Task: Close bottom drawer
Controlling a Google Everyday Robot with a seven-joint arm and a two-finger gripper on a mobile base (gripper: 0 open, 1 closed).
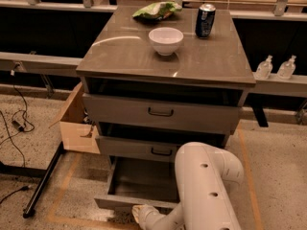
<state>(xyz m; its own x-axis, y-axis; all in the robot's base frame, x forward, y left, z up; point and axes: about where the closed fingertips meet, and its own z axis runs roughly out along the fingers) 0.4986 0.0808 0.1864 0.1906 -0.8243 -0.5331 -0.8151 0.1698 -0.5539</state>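
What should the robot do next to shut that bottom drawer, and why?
Probably push the gripper straight inward against the front of the bottom drawer: it stands pulled far out, and the gripper sits right at its front edge.

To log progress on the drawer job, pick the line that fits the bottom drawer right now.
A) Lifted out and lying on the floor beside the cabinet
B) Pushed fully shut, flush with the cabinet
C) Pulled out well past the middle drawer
C: the bottom drawer juts out beyond the middle drawer with its inside showing, and the pincer sits low at its front panel.
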